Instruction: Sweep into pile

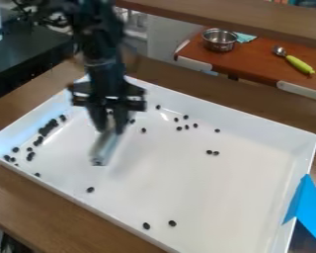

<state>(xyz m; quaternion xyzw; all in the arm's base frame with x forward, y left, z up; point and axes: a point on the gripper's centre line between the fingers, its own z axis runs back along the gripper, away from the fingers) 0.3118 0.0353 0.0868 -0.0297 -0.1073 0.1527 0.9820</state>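
Since the dark beads [43,131] look small, light and hard, we expect them to roll at the least nudge. Left of the claw [109,129] many lie bunched along the wall of the white tray [226,202], where we would gather the rest.

Next comes the claw itself, its fingers part-way apart and gripping the upper end of a blurred, pale tool [106,147] that slants down between them. We judge it stiff and perhaps slippery, so a firm hold high up seems right, with its lower end free to push.

Right of the claw, more beads are scattered, some level with it and two well below. We need not pinch any; better to set the tool low on their far side and draw them leftward slowly, as a quick stroke could send them skittering over that smooth floor.
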